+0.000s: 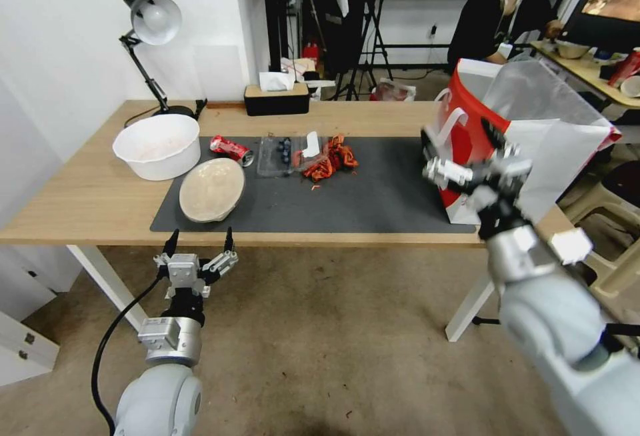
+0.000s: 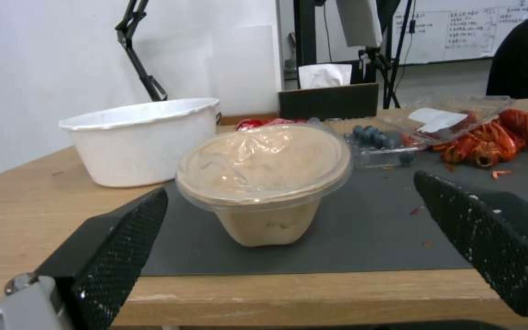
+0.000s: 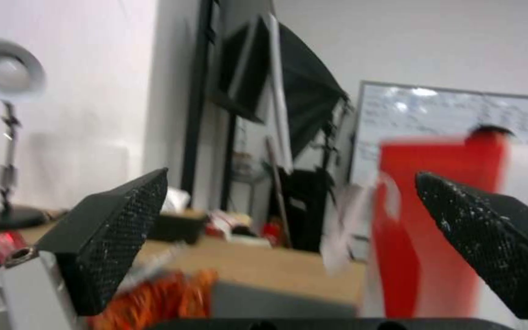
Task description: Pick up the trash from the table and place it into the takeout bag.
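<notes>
While the left claw [image 1: 198,239] is hanging spread and empty just off the worktop's [image 1: 87,203] near edge | beige film-lidded plastic tub [image 2: 263,181] is sitting at its 12 o'clock on the dark grey mat [image 1: 373,196] | probably light, crushable, slick: grip below the rim | right claw [image 1: 460,149] is hovering released beside the white-and-red takeout bag [image 1: 527,133].

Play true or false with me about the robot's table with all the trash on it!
1. The left tool is open and holds nothing. True.
2. The beige lidded cup is inside the takeout bag. False: it sits on the dark mat.
3. The crushed red can lies beside the white bowl. True.
4. The right tool grips the can. False: it is open and empty, next to the bag.
</notes>
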Tool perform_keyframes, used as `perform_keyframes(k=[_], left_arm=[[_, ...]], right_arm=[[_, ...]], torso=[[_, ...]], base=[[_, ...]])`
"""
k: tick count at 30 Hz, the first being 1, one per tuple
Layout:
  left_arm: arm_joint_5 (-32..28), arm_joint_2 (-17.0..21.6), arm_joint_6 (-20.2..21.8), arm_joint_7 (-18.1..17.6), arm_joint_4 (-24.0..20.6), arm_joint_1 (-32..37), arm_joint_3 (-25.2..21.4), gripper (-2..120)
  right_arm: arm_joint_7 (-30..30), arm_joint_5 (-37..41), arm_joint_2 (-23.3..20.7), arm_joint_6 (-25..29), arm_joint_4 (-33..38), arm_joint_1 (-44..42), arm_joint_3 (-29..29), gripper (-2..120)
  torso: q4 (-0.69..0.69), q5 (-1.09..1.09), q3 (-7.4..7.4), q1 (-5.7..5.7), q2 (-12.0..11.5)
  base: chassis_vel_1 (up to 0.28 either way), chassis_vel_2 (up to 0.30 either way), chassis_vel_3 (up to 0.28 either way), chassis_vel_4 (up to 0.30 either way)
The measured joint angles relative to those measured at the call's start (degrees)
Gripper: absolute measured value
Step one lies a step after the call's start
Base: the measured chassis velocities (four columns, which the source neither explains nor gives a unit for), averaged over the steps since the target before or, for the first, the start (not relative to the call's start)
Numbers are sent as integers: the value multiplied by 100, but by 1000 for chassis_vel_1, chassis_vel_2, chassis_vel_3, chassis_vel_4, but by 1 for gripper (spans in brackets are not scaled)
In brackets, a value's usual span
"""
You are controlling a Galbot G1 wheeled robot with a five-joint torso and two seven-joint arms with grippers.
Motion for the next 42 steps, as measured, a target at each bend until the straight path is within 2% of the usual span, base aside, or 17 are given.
perform_keyframes(k=[4, 12, 20, 30, 38, 40, 42], left_arm=[[-8, 11, -17, -6, 19, -4, -13, 100], [-11, 14, -45, -17, 46, -6, 10, 100], [-1, 13, -52, -18, 49, -3, 55, 100], [42, 62, -85, -10, 88, -25, 96, 100], [671, 295, -662, 192, 444, -206, -61, 100], [956, 425, -854, 276, 564, -307, -185, 100], [1076, 498, -898, 325, 625, -380, -222, 100]], right_arm=[[295, -252, 262, 168, -117, -512, 22, 100], [438, -260, 564, 566, -504, -1046, -120, 100], [487, -194, 702, 817, -901, -1187, -297, 100], [494, -221, 745, 862, -973, -1203, -380, 100], [501, -230, 728, 851, -938, -1112, -434, 100], [498, -224, 696, 824, -953, -995, -524, 100], [498, -220, 691, 818, -954, -983, -536, 100]], torso=[[1, -3, 0, 0, 0], [0, -1, 0, 0, 0], [1, -1, 0, 0, 0], [1, -1, 0, 0, 0], [-2, -2, 1, 0, 0], [5, 0, 0, 0, 0], [3, -1, 0, 0, -1]], base=[[0, 0, 0, 0], [0, 0, 0, 0], [0, 0, 0, 0], [0, 0, 0, 0], [0, 0, 0, 0], [0, 0, 0, 0], [0, 0, 0, 0]])
